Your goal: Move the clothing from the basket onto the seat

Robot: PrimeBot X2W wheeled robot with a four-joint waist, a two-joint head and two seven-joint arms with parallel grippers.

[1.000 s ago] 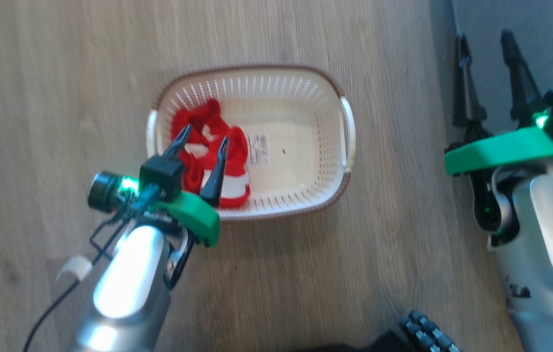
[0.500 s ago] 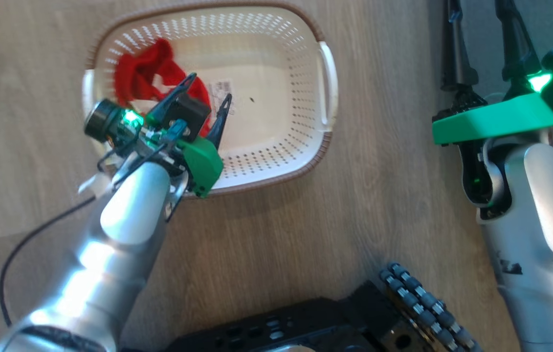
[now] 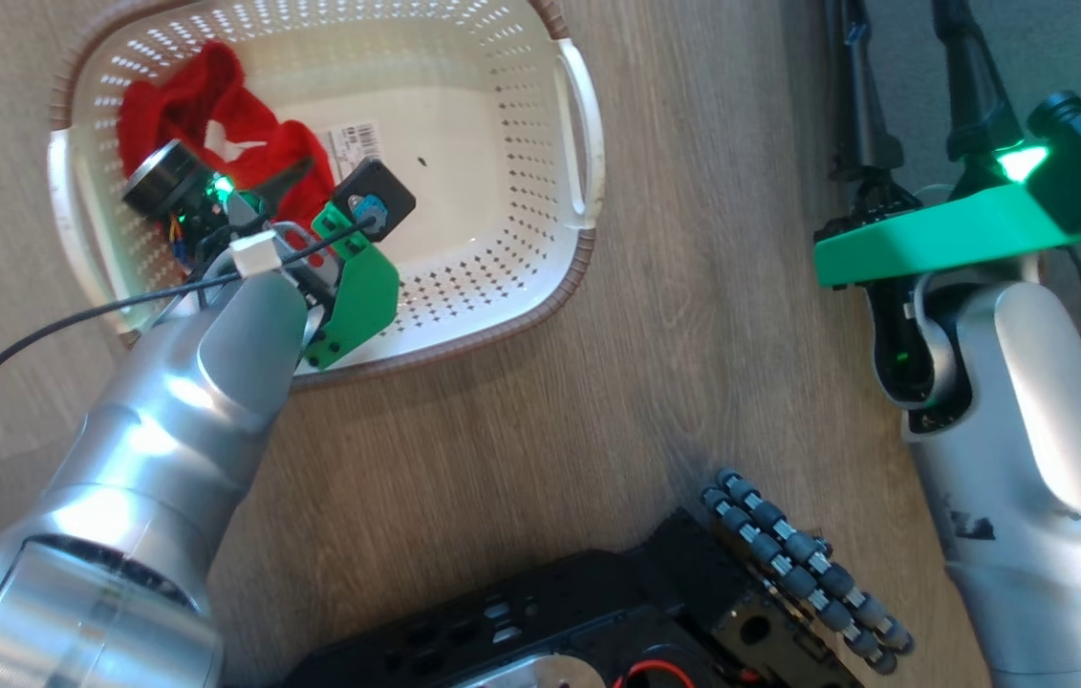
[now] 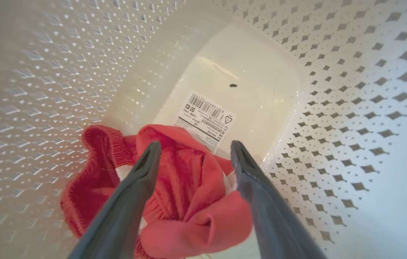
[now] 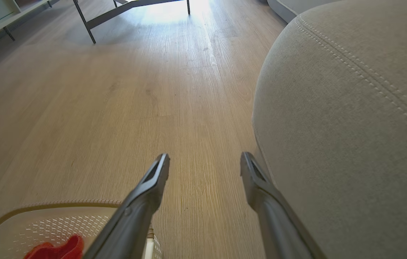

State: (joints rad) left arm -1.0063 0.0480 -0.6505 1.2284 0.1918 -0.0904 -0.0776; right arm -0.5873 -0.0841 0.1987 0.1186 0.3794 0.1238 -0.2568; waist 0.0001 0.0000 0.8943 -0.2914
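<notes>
Wood floor (image 3: pixel 693 287); L claw (image 4: pixel 195 145) astride clothing (image 4: pixel 174 190) in basket (image 4: pixel 333 90).

Inside the basket (image 4: pixel 351 90), perforated walls stand close on both sides of the left gripper (image 4: pixel 195 145). Clothing (image 4: pixel 189 201) lies heaped under its spread fingers, and the bottom beyond the sticker label (image 4: pixel 207 115) is bare. Right gripper (image 5: pixel 205 156): bare wooden floor (image 5: pixel 117 90) ahead, seat (image 5: pixel 351 126) just beside.

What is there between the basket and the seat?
Wooden floor, with nothing lying on it, in the right wrist view; the open right gripper hangs above that stretch, between the basket and the seat.
</notes>
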